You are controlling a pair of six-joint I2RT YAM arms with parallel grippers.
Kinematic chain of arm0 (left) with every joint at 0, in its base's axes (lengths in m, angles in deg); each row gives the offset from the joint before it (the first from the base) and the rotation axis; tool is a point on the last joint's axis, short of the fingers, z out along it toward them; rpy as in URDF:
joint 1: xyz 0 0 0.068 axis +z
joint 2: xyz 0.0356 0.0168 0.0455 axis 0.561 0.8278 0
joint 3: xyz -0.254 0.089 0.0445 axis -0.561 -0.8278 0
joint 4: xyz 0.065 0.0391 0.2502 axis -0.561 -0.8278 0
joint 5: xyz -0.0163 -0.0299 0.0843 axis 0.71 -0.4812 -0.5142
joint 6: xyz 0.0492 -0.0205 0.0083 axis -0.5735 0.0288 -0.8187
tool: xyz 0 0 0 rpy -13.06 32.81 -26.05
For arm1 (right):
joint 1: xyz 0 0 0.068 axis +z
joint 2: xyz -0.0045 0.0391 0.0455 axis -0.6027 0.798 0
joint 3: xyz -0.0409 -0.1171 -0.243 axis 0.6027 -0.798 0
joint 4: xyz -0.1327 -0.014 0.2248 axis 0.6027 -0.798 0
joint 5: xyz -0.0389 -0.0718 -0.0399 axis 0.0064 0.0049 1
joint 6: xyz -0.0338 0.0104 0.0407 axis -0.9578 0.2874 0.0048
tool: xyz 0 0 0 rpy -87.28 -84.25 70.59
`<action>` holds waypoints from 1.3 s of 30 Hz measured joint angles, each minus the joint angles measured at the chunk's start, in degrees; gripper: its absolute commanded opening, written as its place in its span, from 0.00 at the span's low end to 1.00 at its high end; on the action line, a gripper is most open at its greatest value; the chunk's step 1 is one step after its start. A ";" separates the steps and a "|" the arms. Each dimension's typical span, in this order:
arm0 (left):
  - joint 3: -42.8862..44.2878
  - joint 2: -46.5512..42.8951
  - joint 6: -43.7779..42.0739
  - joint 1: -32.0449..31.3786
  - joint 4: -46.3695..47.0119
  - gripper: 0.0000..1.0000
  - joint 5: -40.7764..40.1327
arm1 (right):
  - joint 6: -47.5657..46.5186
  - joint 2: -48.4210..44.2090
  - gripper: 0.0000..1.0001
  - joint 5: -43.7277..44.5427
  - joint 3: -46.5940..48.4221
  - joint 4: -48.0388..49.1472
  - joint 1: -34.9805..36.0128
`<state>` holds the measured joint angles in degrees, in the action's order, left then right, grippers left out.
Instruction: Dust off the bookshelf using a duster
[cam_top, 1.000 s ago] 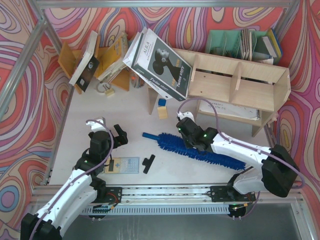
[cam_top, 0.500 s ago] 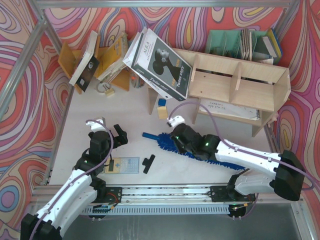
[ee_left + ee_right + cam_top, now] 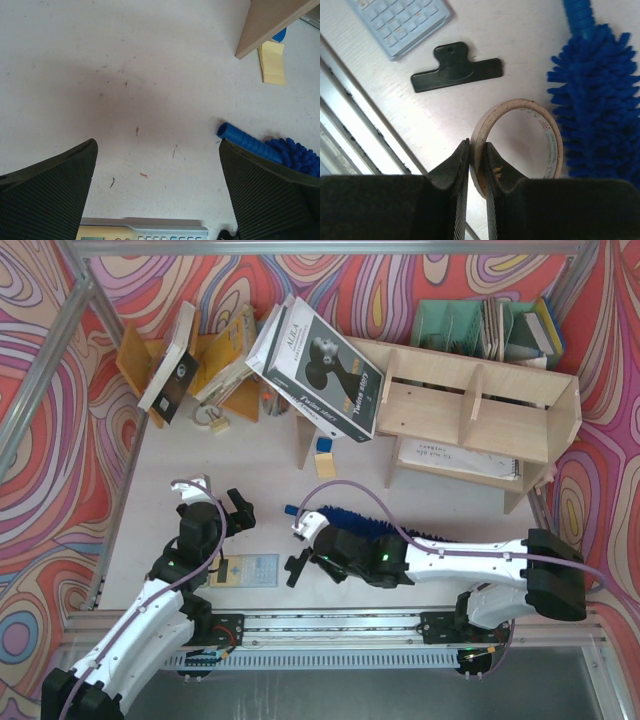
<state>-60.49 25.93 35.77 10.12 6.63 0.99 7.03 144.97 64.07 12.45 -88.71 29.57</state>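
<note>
Right gripper [image 3: 476, 147] clamped on tape roll [image 3: 551, 145] wall | left gripper [image 3: 157, 145] spread wide, empty | risk: roll may be dropped from thin pinch onto duster [image 3: 600, 100], its grasp obstructed.

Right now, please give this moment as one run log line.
left pincer: open, empty | right pincer: shut on tape roll | duster: lying free

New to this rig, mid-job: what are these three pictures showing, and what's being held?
Two robot arms with two-finger grippers sit at the near edge of the table. One picture looks down from above; the other two come from cameras on each wrist. The left gripper is open and empty over it. The right gripper pinches a tape roll, not the blue duster lying beside it. A black clip and a calculator lie nearby. The bookshelf stands at the back right.
</note>
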 measured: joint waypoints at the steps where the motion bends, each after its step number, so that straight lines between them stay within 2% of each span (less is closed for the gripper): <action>1: 0.00 0.00 0.00 0.00 0.00 0.99 0.00 | -0.20 0.61 0.23 -0.17 0.00 0.09 0.68; 12: 0.00 -0.07 0.00 0.00 0.00 0.99 0.00 | -0.70 4.94 0.23 -1.64 -0.52 1.25 3.41; 18: 0.00 -0.07 0.00 0.00 0.00 0.98 0.00 | -1.05 7.30 0.25 -1.60 -1.09 2.60 3.98; 23: 0.00 -0.04 0.00 0.00 0.00 0.98 0.02 | -1.07 8.04 0.36 -1.25 -1.31 3.23 3.98; 26: 0.00 -0.04 0.00 0.00 0.00 0.99 0.02 | -1.11 8.11 0.48 -0.79 -1.33 3.54 3.98; 30: 0.00 0.07 0.00 0.00 0.00 0.99 0.02 | -1.05 8.11 0.56 1.09 -1.31 3.91 3.98; 35: 0.00 0.42 0.00 0.00 0.00 0.99 0.02 | 1.11 7.10 0.65 7.13 -1.31 3.65 3.98; 39: 0.00 0.90 0.00 0.00 0.00 0.99 0.04 | 6.97 4.52 0.73 13.97 -0.81 1.36 3.98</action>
<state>-60.49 26.82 35.77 10.12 6.63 1.04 14.00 149.49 78.03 11.64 -87.36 33.55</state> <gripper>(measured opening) 0.985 0.669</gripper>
